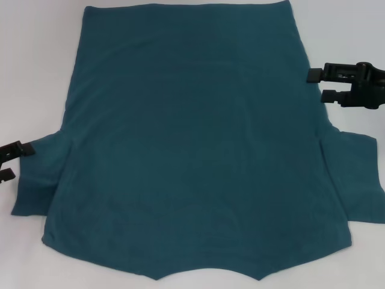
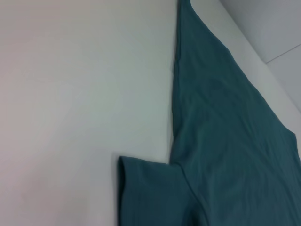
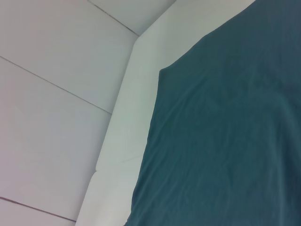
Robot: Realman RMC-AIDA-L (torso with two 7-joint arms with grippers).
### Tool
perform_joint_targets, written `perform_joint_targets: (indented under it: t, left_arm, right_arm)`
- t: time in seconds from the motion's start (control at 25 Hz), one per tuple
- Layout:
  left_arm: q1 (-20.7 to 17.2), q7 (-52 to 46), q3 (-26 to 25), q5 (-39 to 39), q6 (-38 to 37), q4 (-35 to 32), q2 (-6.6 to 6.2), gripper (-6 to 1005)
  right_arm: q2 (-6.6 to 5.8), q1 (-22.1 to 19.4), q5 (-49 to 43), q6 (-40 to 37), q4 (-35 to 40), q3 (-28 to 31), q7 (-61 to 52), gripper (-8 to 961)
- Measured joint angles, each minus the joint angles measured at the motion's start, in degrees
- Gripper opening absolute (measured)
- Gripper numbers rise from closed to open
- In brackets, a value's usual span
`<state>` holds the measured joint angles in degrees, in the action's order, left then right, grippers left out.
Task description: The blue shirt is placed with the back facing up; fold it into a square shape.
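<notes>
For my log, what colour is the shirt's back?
Plain dark teal-blue shirt, no print; clearest in the head view.

blue shirt collar: just above bottom edge | left gripper: mostly out of frame

Bright, even light over my table, almost washing out the white. My shirt reads clearly, with only faint shadow at its edges. My left wrist view is soft; sleeve edges smear.
</notes>
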<state>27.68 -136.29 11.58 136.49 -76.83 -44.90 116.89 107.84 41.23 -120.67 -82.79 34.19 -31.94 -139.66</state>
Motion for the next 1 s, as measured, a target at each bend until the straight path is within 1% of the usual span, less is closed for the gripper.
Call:
perform_joint_targets:
  t: [0.24,0.56,0.8,1.0]
  left_arm:
    - [-0.56,0.60,0.61,0.38,2.02,0.51,0.30,829]
    - [-0.62,1.37,1.35,1.46,2.15,2.10,0.67,819]
    - [-0.07,1.31,3.24,1.50,2.38,2.18,0.93,812]
    - [0.11,-0.12,3.48,1.38,2.32,1.74,0.94,806]
  right_arm:
    - [0.01,-0.21,0.00,0.01,0.00,0.04,0.00,881]
    - [0.07,-0.19,-0.01,0.00,0.00,0.04,0.02,881]
    - [0.09,-0.32,0.00,-0.01,0.00,0.35,0.01,881]
    - [0.09,-0.45,0.00,-0.13,0.00,0.93,0.01,881]
